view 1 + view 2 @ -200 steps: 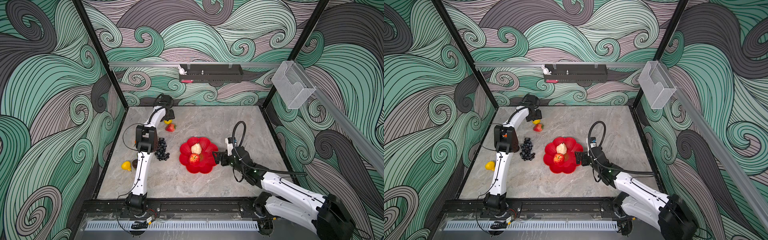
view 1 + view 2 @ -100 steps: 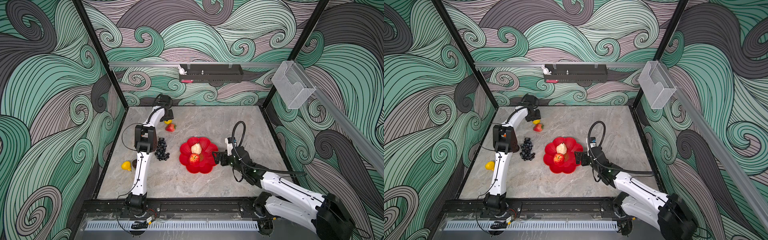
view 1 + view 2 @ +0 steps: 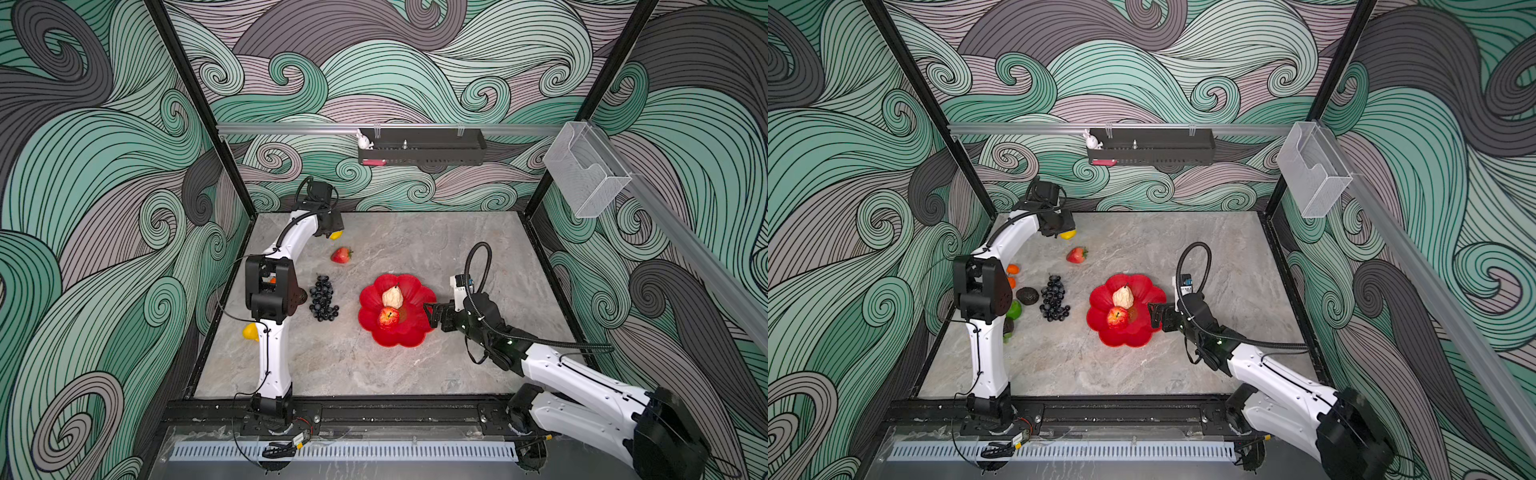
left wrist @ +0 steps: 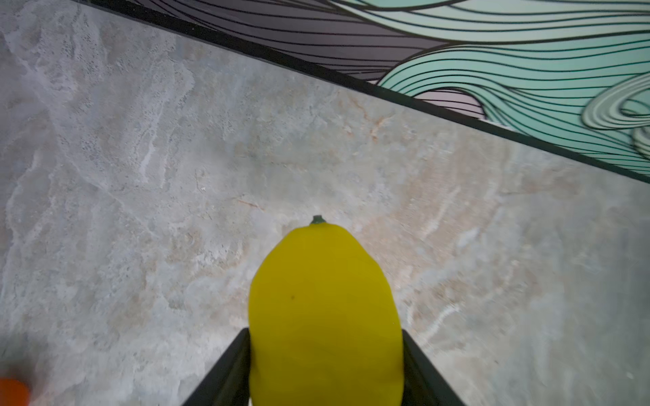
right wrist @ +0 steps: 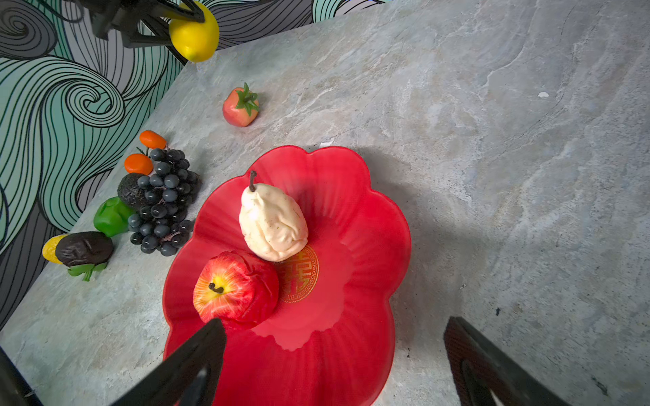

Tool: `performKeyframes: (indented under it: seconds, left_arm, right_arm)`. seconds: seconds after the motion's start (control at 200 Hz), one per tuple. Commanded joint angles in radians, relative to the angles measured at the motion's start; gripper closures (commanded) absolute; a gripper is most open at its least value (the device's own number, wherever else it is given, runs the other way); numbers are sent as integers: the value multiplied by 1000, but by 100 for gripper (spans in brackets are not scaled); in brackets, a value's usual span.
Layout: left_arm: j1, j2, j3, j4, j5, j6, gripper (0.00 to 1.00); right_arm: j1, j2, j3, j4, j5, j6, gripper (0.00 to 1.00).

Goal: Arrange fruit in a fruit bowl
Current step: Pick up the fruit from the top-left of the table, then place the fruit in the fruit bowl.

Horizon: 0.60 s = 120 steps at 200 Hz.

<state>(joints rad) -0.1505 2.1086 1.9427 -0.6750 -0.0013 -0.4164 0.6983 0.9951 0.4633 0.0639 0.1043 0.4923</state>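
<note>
lots hidden here: in a top view the left arm's elbow point(image 3: 270, 291) covers most of the loose pile at the left of the desk point(image 3: 478, 232), only a second lemon point(image 3: 250, 332) peeks out. the left wrist view cuts off the fingers point(image 4: 228, 369) and the back end of the held lemon point(image 4: 322, 281). left end effector point(image 4: 325, 337) is pinching that lemon at the far left corner, looks lifted off the desk. its long axis runs along the fingers, green stem nub pointing away from the wrist. fruit bowl point(image 5: 369, 218) sits flat mid desk, red apple point(image 5: 235, 286) and beige lumpy piece point(image 5: 272, 225) touching inside it, the beige one's stem aimed far. right end effector point(image 5: 334, 323) hangs over the bowl's right rim, spread wide, holding nothing. strawberry point(image 5: 241, 107) lies between lemon and bowl; grape bunch point(image 5: 165, 204), two small oranges point(image 5: 152, 139), lime point(image 5: 112, 216) and a dark piece point(image 5: 84, 247) crowd the bowl's left.
</note>
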Motion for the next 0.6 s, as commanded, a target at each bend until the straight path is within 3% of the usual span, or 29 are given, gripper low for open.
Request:
performKeyframes:
  seconds: [0.0, 0.18, 0.405, 0.595]
  left_arm:
    - [6, -149, -146, 102, 149, -77, 43]
    - [-29, -403, -531, 359, 284, -124, 44]
    - [-150, -618, -840, 581, 379, -111, 45]
    - [-301, -748, -1017, 755, 360, -18, 45]
  right_arm:
    - [-11, -17, 35, -6, -49, 44, 3]
    - [-31, -6, 124, -109, -104, 132, 3]
    - [-57, -6, 154, -142, -190, 258, 3]
    - [-58, -20, 174, -165, -264, 372, 4]
